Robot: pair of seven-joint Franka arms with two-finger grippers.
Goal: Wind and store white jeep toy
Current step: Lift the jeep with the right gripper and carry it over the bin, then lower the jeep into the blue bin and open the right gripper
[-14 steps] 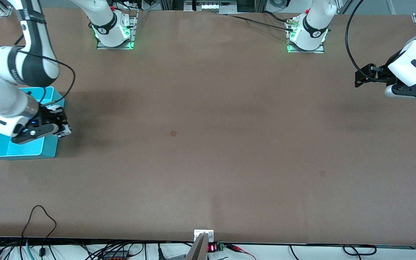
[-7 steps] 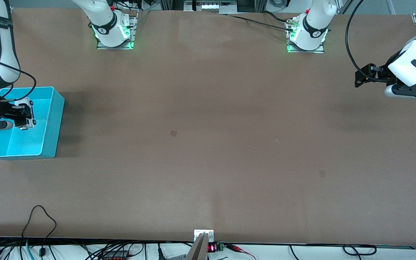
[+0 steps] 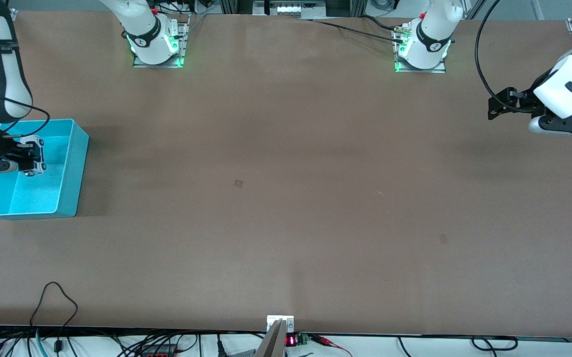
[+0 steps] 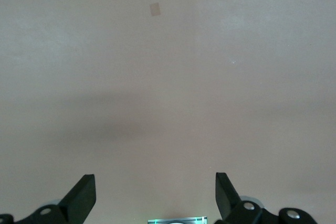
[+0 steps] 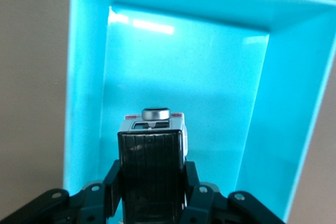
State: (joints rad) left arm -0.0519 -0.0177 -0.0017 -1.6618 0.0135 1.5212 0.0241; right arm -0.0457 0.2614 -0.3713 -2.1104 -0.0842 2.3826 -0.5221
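One risk: right gripper (image 3: 30,157) clamping jeep (image 5: 152,132) over bin (image 3: 80,148); releasing high could bounce it out. Left gripper (image 4: 155,199) waiting, jaws spread.

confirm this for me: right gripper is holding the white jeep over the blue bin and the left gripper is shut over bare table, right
Not quite. The left gripper is open, not shut: the left wrist view shows its fingers spread wide over bare table. The rest holds: the right gripper is shut on the white jeep toy over the blue bin.

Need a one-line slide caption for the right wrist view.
Right gripper holds the white jeep toy above the open blue bin.
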